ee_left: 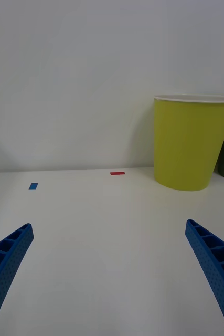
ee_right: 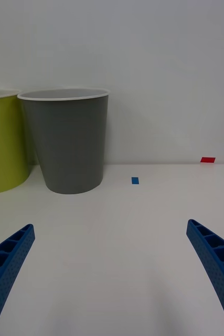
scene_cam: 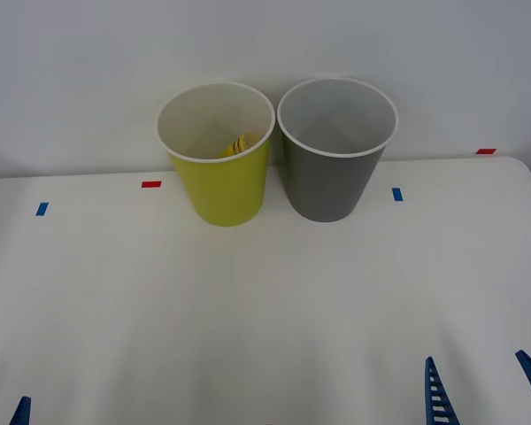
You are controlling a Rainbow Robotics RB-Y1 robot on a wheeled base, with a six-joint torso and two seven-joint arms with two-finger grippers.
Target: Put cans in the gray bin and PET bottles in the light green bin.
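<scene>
Right pincer (ee_right: 112,273): spread wide, both blue ribbed fingers (ee_right: 216,262) far apart at the picture's corners, holding nothing and touching nothing; it hangs well up over the near right part of the worktop (scene_cam: 265,301), its tips (scene_cam: 438,394) also seen from the front at the near edge.
Left pincer (ee_left: 109,273): likewise spread wide, with nothing between its fingers (ee_left: 9,252); it sits at the near left of the worktop, well apart from both bins. In the front view one blue tip (scene_cam: 20,410) peeks in at the near edge.
Light green bin (scene_cam: 219,155): upright at the far middle of the worktop, to the left of the gray one, the two rims just beside each other.
Gray bin (scene_cam: 334,149): upright, to the right of the green one; the part of its pale inside that can be seen shows nothing in it.
PET bottle (scene_cam: 242,143): inside the light green bin, a bit of yellow label with black print visible low against the bin's right inner wall.
Tape marks: a red one (scene_cam: 151,184) and a blue one (scene_cam: 42,209) left of the bins; a blue one (scene_cam: 396,193) and a red one (scene_cam: 485,151) to their right.
</scene>
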